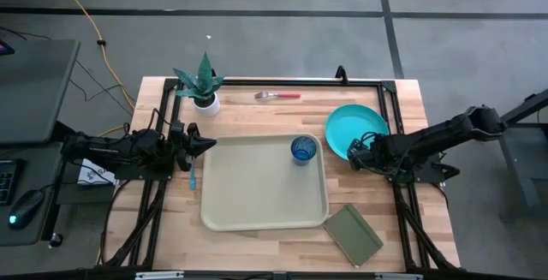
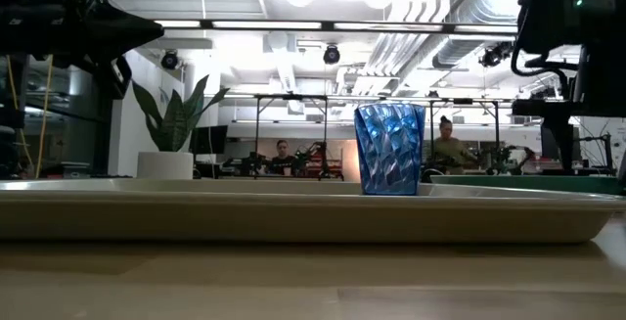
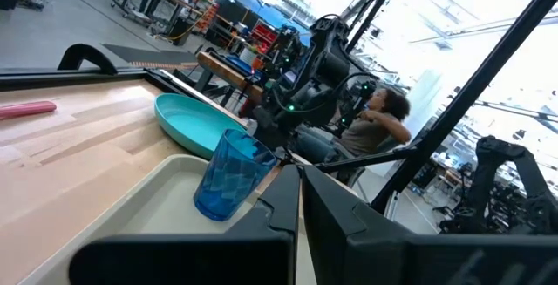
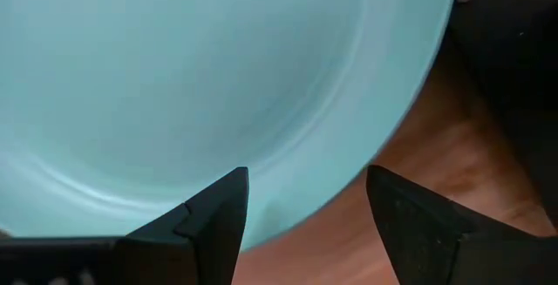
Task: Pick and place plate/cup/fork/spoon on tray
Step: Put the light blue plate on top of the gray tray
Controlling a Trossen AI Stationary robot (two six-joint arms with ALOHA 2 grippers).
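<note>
Wooden tabletop (image 1: 257, 113): right gripper (image 4: 305, 202), fingers apart, hides round turquoise plate's (image 1: 351, 126) near edge; left gripper (image 1: 204, 145) fingers together.

A robotics lab is showing: more arm rigs (image 2: 293, 124) are standing behind, with people (image 2: 448, 144) sitting under exposed ceiling ducts (image 2: 430, 17).

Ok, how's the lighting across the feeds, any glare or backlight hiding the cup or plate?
Low view: bright ceiling lights backlight the scene, so both arms read as silhouettes, but the cup shows clearly on the tray. Left wrist view: ceiling is blown out at upper right. Right wrist view: soft sheen on the plate, right claw open over its rim. High view: even light.
</note>
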